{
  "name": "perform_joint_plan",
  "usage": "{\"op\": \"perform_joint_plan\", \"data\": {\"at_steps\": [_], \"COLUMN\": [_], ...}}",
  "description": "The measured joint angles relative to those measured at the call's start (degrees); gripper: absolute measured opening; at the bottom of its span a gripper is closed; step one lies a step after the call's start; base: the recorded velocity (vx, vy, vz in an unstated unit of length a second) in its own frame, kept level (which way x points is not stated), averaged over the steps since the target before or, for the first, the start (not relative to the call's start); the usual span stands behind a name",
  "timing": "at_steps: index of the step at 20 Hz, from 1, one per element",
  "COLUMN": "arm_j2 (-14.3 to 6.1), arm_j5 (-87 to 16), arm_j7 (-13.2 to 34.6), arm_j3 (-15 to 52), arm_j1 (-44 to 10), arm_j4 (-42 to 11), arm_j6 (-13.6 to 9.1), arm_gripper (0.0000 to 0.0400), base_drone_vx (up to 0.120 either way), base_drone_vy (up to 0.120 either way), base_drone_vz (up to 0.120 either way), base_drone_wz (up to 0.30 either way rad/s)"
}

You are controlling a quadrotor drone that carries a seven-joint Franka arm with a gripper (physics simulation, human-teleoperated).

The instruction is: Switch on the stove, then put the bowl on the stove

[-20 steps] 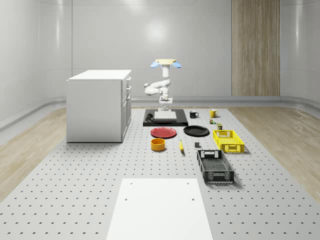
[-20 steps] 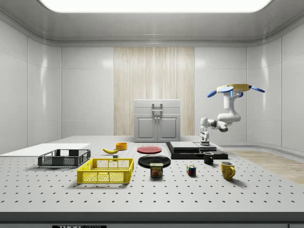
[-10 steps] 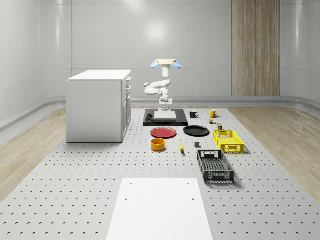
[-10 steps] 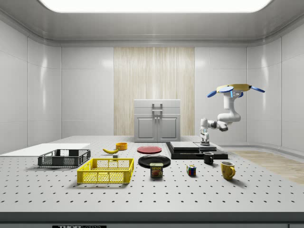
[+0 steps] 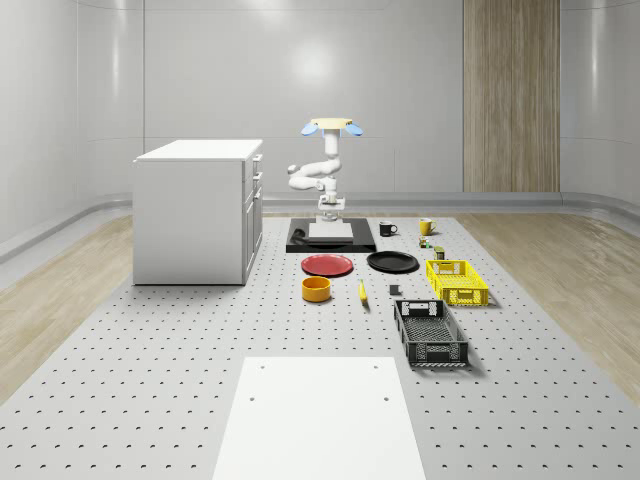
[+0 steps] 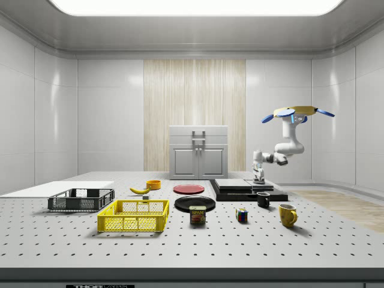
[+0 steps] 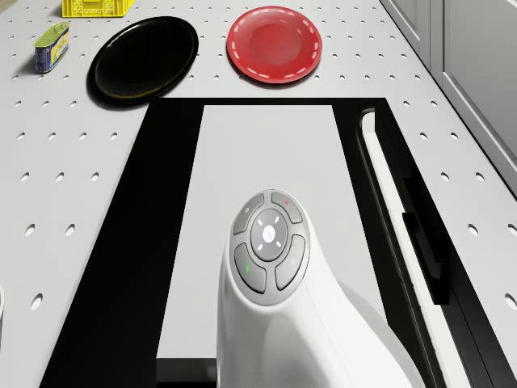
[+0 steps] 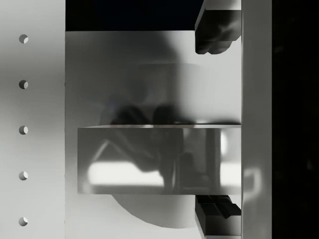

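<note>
A: Whereabouts for the drone (image 5: 333, 126)?

B: Hovering in the air above the back end of the stove (image 5: 300, 243), toward the tabletop's (image 5: 150, 380) far edge in the whole-scene view; resting on nothing.

A: And for the arm (image 6: 287, 147)?

B: Hanging below, folded at the elbow, then pointing straight down; ending in the gripper (image 5: 331, 216) right over the pale grey slab set in the stove's black base; very close to that slab, though impossible to tell whether touching.

A: As to the fingers (image 8: 214, 30)?

B: Spread wide in the wrist view, with only the grey slab between; holding nothing.

A: Now for the bowl (image 5: 316, 289)?

B: Orange, upright on the tabletop near its middle; well apart from the stove, on the nearer side of the red plate (image 5: 327, 265) in the whole-scene view; not on the stove, and well apart from the gripper.

A: Anything else around?

B: A black plate (image 5: 392, 262) just beside the red one; a white cabinet (image 5: 195, 210) along the tabletop's left edge in the whole-scene view; a yellow crate (image 5: 456, 281) and a black crate (image 5: 430, 332) toward the right edge.
</note>
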Motion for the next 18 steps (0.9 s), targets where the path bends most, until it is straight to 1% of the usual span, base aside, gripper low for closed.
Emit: {"op": "perform_joint_plan", "data": {"at_steps": [12,13,14,15,16,17,18], "arm_j2": [-0.44,-0.46,-0.6,-1.47,-3.0,-4.58,-5.57], "arm_j5": [0.61,0.63,0.71,1.46,2.27,3.0,3.37], "arm_j7": [1.54,1.84,3.98,8.18,9.21,9.57,10.36], "arm_j3": [0.67,0.68,0.73,1.27,1.92,2.17,2.21], "arm_j1": [-3.13,-3.46,-4.09,-5.96,-7.95,-8.61,-8.86], "arm_j4": [1.67,1.69,1.54,1.34,1.78,1.99,2.05], "arm_j6": [0.93,0.96,0.93,0.99,2.52,4.02,5.0], "arm_gripper": [0.04,0.04,0.04,0.04,0.04,0.0395,0.0397], "base_drone_vx": [0.0,0.0,0.0,0.0,0.0,0.0,0.0], "base_drone_vy": [0.0,0.0,0.0,0.0,0.0,0.0,0.0], "base_drone_vz": [0.0,0.0,0.0,0.0,0.0,0.0,0.0], "base_drone_wz": [0.0,0.0,0.0,0.0,0.0,0.0,0.0]}}
